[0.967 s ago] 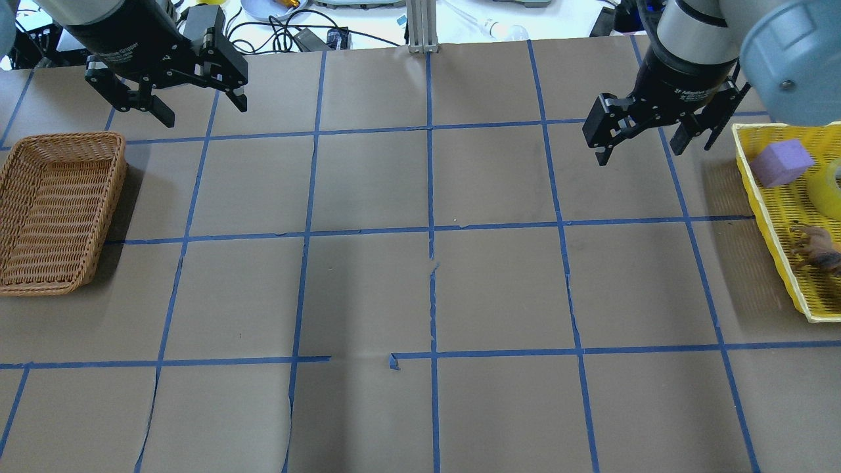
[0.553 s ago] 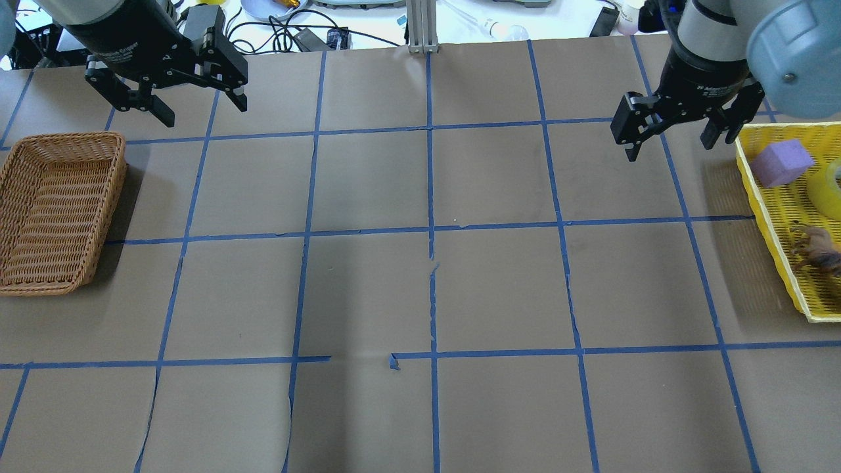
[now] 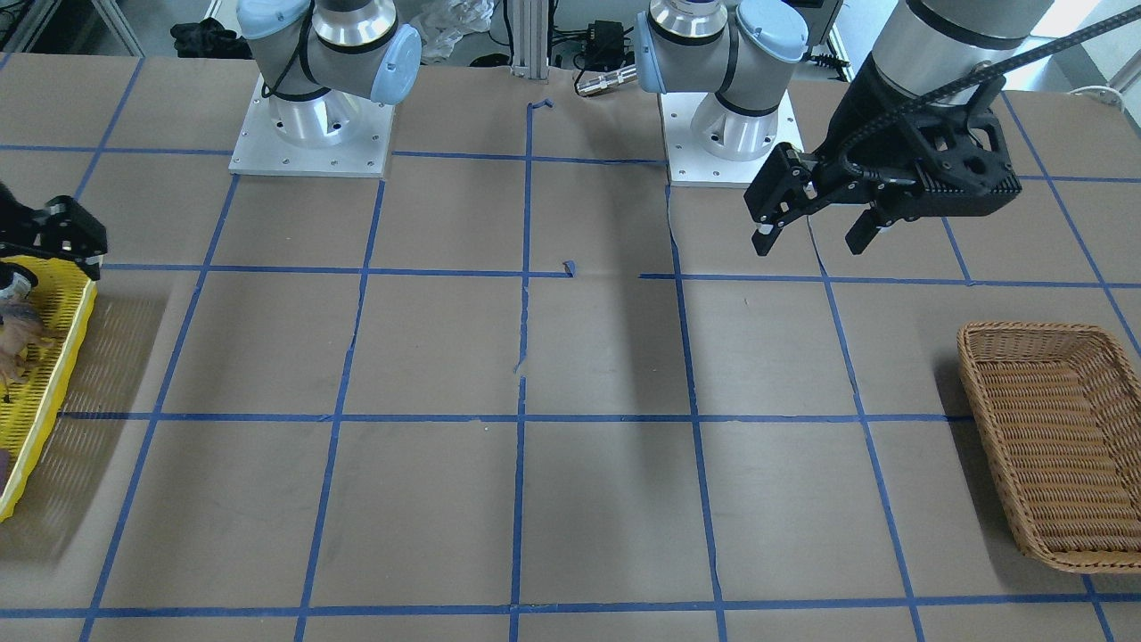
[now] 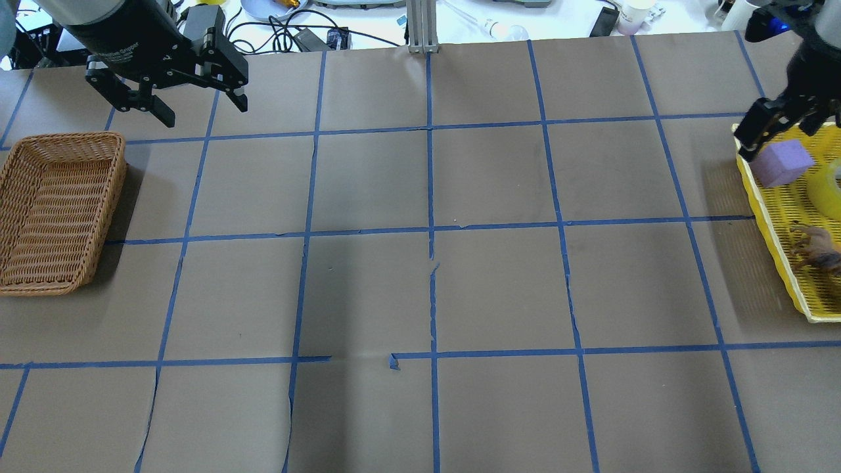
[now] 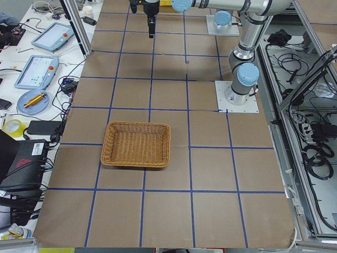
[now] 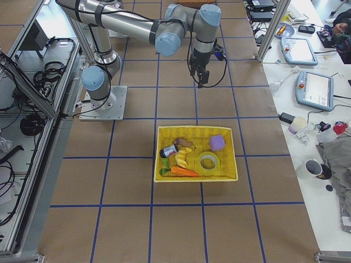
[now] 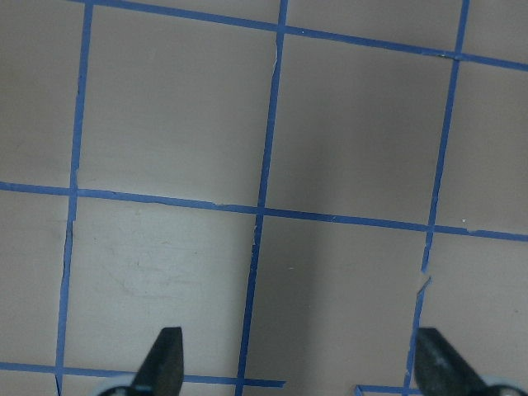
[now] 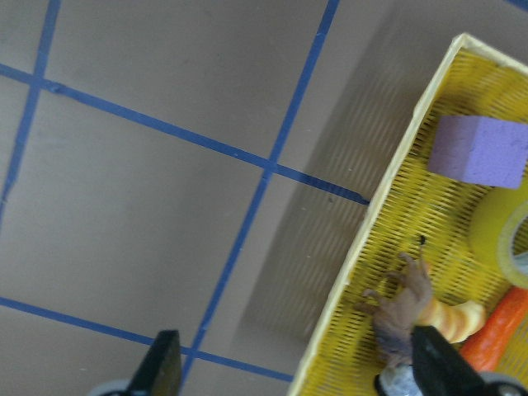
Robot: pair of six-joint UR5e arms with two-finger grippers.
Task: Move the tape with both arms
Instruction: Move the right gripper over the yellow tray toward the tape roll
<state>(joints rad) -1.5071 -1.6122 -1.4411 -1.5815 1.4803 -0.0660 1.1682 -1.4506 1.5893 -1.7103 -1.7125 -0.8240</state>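
Tape lies flat in the yellow tray at the right end of my worktop, just beside the purple block. My right end effector hangs spread wide and empty over the tray's rim. My left end effector is also released, near the wicker basket. The roll looks light, stiff and a little slick. I judge the best hold is to pinch one wall of the ring, with one finger down through the core.
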